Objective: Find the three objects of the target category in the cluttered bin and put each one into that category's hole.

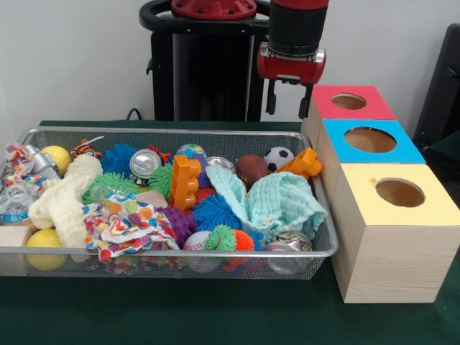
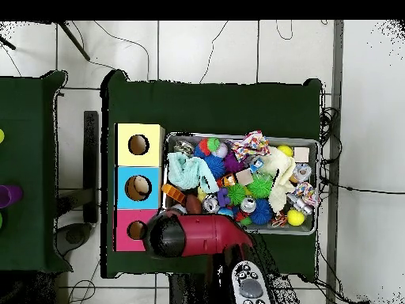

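Observation:
The wire mesh bin [image 1: 180,252] holds four cloths: a white one with coloured dots [image 1: 123,224] at the front left, a cream knitted one [image 1: 65,198] at the left, another patterned one at the far left, and a mint green one [image 1: 280,203] at the right. The yellow-topped box's hole [image 1: 399,192] is right of the bin, nearest the camera. My gripper [image 1: 289,104] hangs open and empty above the bin's far right corner, beside the red-topped box. Overhead, the bin [image 2: 237,135], dotted cloth [image 2: 251,145], cream cloth [image 2: 277,176], mint cloth [image 2: 187,172] and yellow box's hole [image 2: 138,145] show; the arm [image 2: 202,236] hides the gripper.
A blue-topped box [image 1: 402,152] and a red-topped box [image 1: 381,108] stand in a row behind the yellow one. The bin also holds spiky rubber balls, orange blocks [image 1: 185,181], cans, yellow balls and small sports balls. A button panel is built into the robot's arm.

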Motion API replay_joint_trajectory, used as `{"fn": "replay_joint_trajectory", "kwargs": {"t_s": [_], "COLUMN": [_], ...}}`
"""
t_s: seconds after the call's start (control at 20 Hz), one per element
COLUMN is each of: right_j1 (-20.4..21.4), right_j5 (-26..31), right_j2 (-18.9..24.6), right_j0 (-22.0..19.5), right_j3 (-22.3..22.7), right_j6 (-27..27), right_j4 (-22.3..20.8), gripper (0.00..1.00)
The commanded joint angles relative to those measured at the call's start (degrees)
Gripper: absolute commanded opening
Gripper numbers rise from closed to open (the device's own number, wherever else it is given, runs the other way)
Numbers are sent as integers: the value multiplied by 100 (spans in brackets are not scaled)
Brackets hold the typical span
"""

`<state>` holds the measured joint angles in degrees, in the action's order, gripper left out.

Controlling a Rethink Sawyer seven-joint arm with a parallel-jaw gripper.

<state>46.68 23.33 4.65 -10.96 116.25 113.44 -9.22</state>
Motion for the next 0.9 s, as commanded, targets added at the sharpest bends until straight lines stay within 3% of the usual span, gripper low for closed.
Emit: {"fn": "replay_joint_trajectory", "kwargs": {"t_s": [0.05, 0.35, 0.7, 0.9], "right_j1": [342, 118, -324, -418], "right_j5": [841, 754, 1041, 923], "right_j2": [406, 432, 510, 553], "right_j0": [-40, -247, -522, -678], "right_j3": [-329, -471, -1106, -1105], "right_j6": [377, 190, -206, -226], "right_j4": [358, 332, 159, 94], "gripper": [100, 100, 100, 100]}}
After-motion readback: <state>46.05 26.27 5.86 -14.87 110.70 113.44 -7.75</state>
